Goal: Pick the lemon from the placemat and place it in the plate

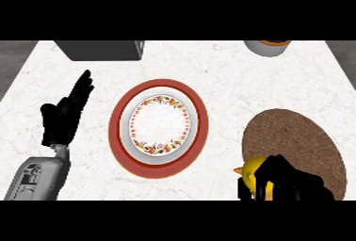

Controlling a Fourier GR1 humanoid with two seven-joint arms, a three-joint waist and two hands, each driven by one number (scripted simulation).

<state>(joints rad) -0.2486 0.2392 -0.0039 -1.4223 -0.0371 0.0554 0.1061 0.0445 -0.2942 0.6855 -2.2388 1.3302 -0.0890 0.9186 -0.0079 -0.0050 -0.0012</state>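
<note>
Right robot hand [288, 181] seemingly curled round lemon [252, 168] over placemat [295, 136]

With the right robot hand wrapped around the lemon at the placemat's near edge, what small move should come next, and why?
Probably lift the lemon straight up off the brown placemat. The right robot hand is already curled around it, but it sits low at the mat's near edge, and the plate lies to the left. The left robot hand rests open beside the plate.
</note>
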